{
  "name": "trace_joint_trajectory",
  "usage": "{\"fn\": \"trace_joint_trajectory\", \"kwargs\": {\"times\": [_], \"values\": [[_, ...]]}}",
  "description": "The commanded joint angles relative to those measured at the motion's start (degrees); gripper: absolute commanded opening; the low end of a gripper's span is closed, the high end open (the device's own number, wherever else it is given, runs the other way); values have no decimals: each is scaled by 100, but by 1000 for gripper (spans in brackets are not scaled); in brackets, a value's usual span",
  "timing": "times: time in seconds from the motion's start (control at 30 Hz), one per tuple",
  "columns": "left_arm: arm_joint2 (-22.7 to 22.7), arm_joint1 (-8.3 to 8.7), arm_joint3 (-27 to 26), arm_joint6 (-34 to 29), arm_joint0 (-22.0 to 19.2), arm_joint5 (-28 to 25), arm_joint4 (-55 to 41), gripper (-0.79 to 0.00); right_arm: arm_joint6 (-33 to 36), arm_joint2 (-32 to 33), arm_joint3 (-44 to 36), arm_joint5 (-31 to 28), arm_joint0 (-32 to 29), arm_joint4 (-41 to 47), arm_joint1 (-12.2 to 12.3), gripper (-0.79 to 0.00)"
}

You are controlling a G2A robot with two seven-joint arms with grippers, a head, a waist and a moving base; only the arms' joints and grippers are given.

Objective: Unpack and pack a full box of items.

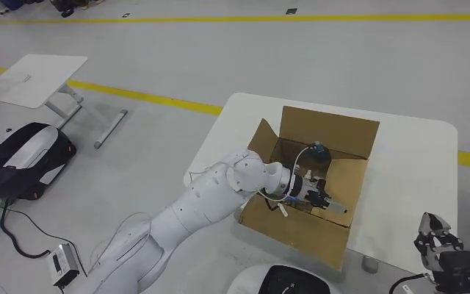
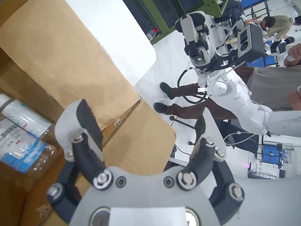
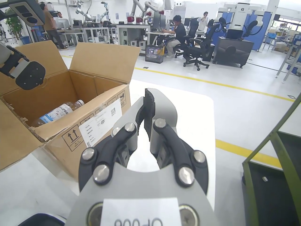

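Note:
An open cardboard box (image 1: 334, 132) stands on the white table (image 1: 411, 191), its right flap folded inward and the others spread outward. My left gripper (image 1: 339, 208) hangs above the box mouth near the front wall; it is open (image 2: 141, 123) with nothing between its fingers. Clear plastic bottles with white and blue labels (image 2: 23, 121) lie on the box floor, off to one side of that gripper. The right wrist view shows one bottle (image 3: 58, 114) lying in the box (image 3: 103, 62). My right gripper (image 1: 438, 239) is off the table's near right corner, shut (image 3: 147, 109) and empty, apart from the box.
Bare tabletop (image 3: 188, 118) lies to the right of the box. A green metal cart (image 3: 270, 154) stands by my right gripper. On the floor to the left are a small white folding table (image 1: 44, 77) and a black and white machine (image 1: 29, 158).

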Motion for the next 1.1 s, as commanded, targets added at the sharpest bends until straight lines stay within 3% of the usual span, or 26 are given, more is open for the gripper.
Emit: {"fn": "trace_joint_trajectory", "kwargs": {"times": [0.0,0.3,0.67,1.07], "values": [[137,-79,343,253,-87,37,33,0,13,4,13,13,-3,17,-4,-785],[587,-425,1724,743,-522,-86,51,0,111,-359,575,-15,366,-80,-42,-785],[850,-775,2591,800,-802,-368,-325,0,52,-1367,1828,-442,1549,-297,-152,-785],[961,-1043,3204,646,-931,-537,-600,0,-88,-1757,2263,-493,1841,-395,-211,-785]]}}
